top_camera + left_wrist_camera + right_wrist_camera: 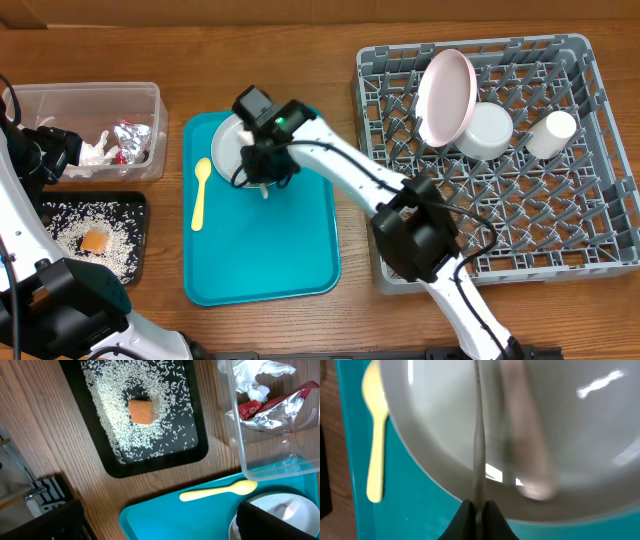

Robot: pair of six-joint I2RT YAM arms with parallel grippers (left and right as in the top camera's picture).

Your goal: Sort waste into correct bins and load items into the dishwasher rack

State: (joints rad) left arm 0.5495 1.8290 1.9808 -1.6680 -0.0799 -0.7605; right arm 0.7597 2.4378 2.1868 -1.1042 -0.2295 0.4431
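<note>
While the right tool (479, 507) hangs clenched over the grey-green plate (435, 435) on the teal tray (260, 250), left of centre, a thin edge I cannot identify runs up from its tips. A pinkish utensil (520, 435) lies in the plate just right of them; the left tool (58, 150) stands released by the clear tub (90, 95).

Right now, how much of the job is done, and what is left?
Done: napkin and wrappers lie in the clear tub, rice and orange cube in the black tray; pink plate, bowl and cup stand in the rack. In hand: the right pincer is shut on a thin pale strip over the grey plate, probably cutlery. Left to do: grey plate and yellow spoon on the teal tray.
</note>
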